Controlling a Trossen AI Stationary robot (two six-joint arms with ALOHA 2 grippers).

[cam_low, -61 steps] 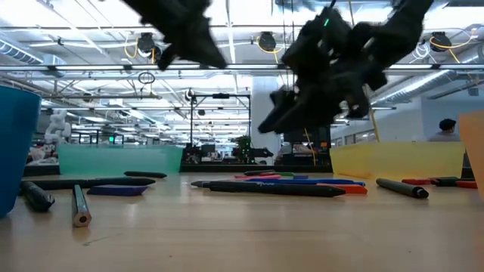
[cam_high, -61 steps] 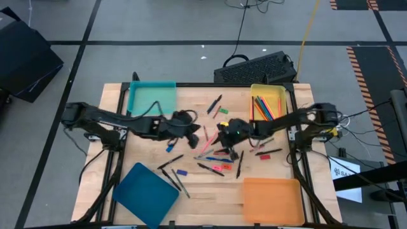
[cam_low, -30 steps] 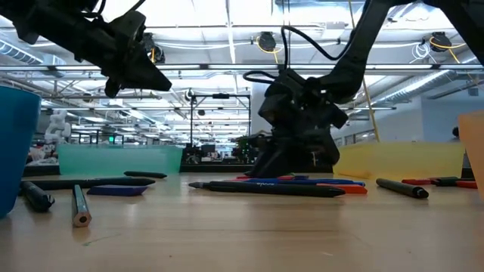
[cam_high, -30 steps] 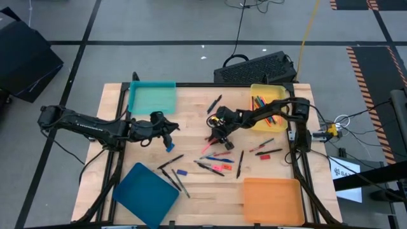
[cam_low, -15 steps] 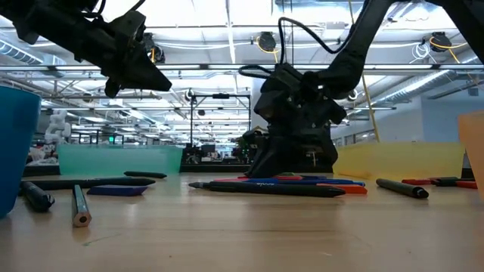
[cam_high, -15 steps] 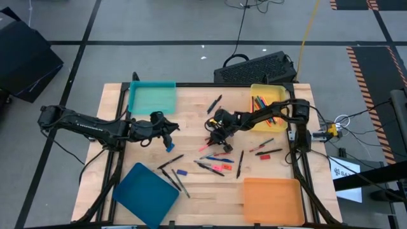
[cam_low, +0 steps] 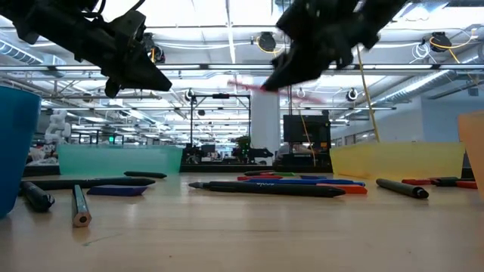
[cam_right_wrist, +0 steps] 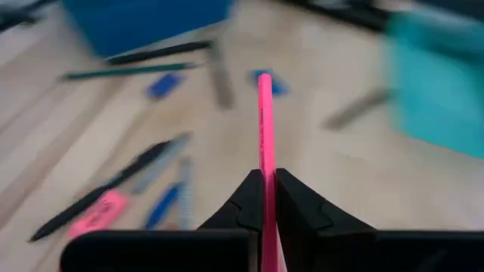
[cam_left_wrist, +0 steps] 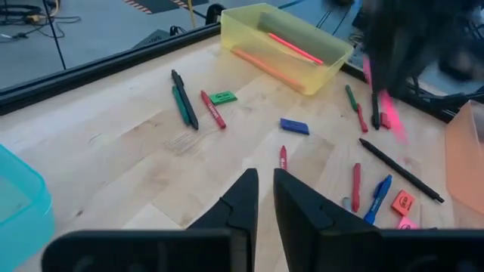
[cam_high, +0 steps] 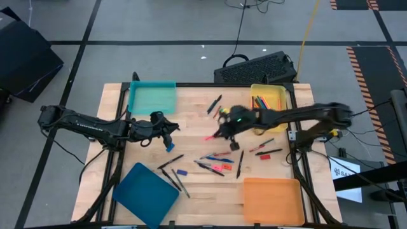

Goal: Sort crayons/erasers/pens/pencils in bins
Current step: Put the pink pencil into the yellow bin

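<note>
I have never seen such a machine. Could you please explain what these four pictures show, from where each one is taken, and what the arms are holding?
Two dark robot arms work at a wooden table. One camera looks down from above, one looks level across the tabletop, and one sits on each wrist. The right gripper, raised over the table's middle, is shut on a pink pencil. The left gripper waits above the table's left side, nearly closed and empty. Pens, erasers and crayons lie scattered around. Four bins wait at the corners: teal, yellow with pencils in it, dark blue and orange.
</note>
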